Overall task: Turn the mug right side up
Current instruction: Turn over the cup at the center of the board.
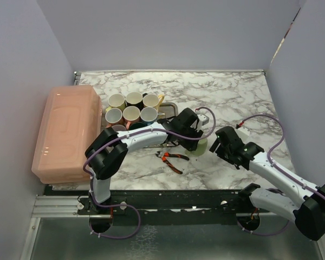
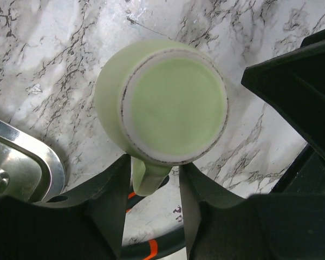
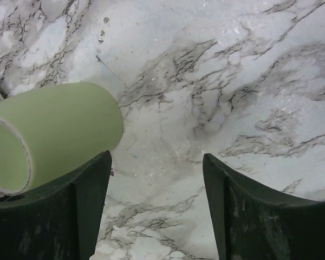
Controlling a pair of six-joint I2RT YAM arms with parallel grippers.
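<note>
The light green mug (image 2: pixel 173 103) rests on the marble table with its base facing up at the left wrist camera. Its handle (image 2: pixel 146 179) points toward my left gripper (image 2: pixel 154 165), whose jaws are open and straddle the handle without clamping it. In the top view the mug (image 1: pixel 201 147) sits just below the left gripper (image 1: pixel 194 135). My right gripper (image 3: pixel 156 158) is open and empty, with the mug (image 3: pixel 54 135) just to the left of its left finger. In the top view the right gripper (image 1: pixel 221 144) is right beside the mug.
A metal tray (image 1: pixel 170 110) with several upright mugs (image 1: pixel 132 114) stands left of the mug; its rim shows in the left wrist view (image 2: pixel 40 157). Orange-handled pliers (image 1: pixel 171 158) lie in front. A pink lidded bin (image 1: pixel 67 132) fills the left side.
</note>
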